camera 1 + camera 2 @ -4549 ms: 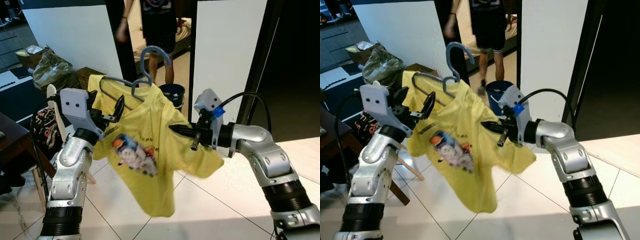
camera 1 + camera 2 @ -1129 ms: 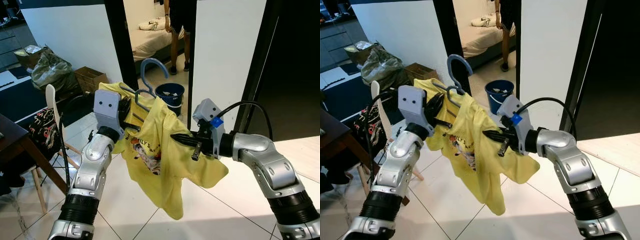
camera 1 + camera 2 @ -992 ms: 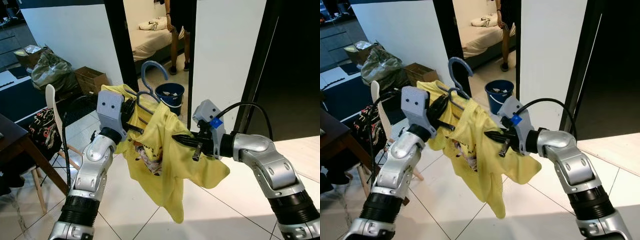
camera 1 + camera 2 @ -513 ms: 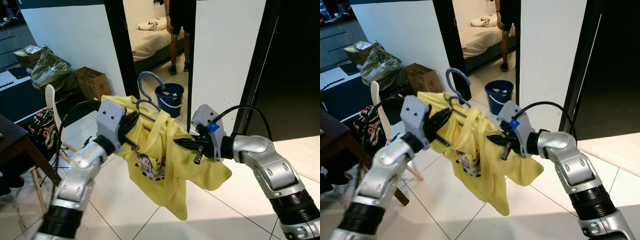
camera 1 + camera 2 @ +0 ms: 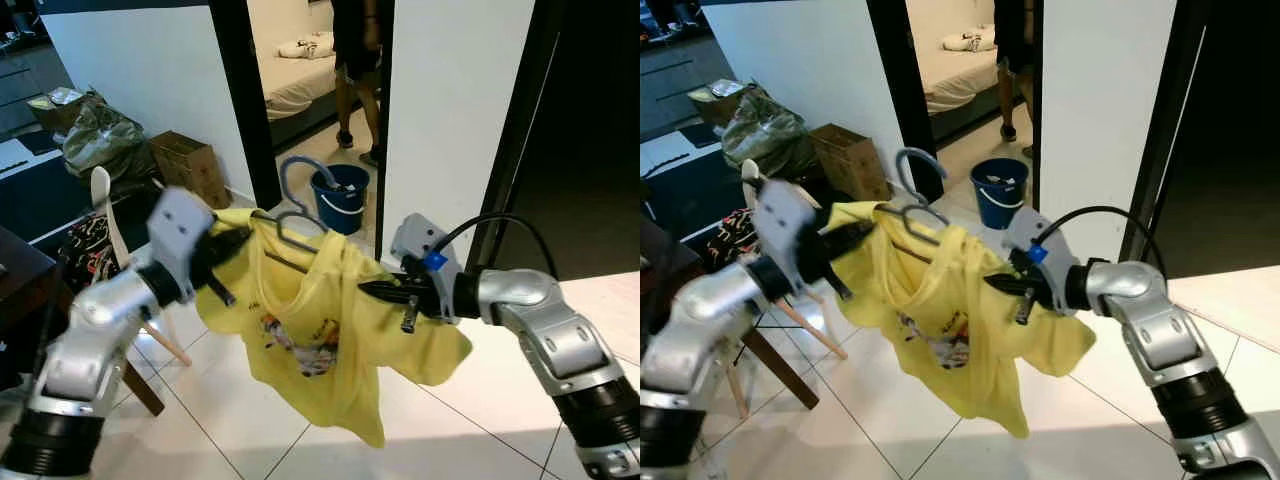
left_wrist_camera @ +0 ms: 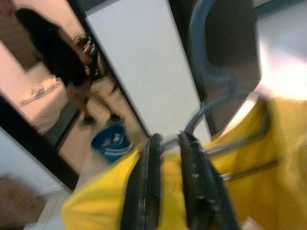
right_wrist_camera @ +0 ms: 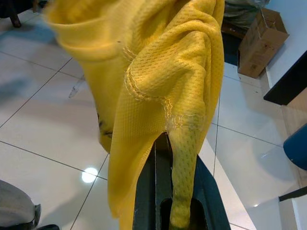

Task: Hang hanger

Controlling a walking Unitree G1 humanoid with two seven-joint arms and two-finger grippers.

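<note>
A yellow T-shirt (image 5: 320,320) with a printed picture hangs on a grey-blue hanger (image 5: 297,180), held up between both arms over the tiled floor. My left gripper (image 5: 230,243) is shut on the hanger's wire (image 6: 169,140) at its left shoulder, with the hook rising just beyond the fingers. My right gripper (image 5: 368,291) is shut on the shirt's right sleeve; yellow fabric (image 7: 177,96) is pinched between its fingers (image 7: 146,191). The shirt's body sags below and between the grippers.
A doorway straight ahead opens on a bedroom where a person (image 5: 355,50) stands. A blue bucket (image 5: 340,190) sits in that doorway. White wall panels flank it. A cardboard box (image 5: 185,160), a stuffed bag (image 5: 95,130), a chair (image 5: 100,200) and a dark table (image 5: 20,270) are at left.
My left arm has swung out to the left and lower, spreading the shirt wider. The right gripper has barely moved. The person has shifted in the doorway.
</note>
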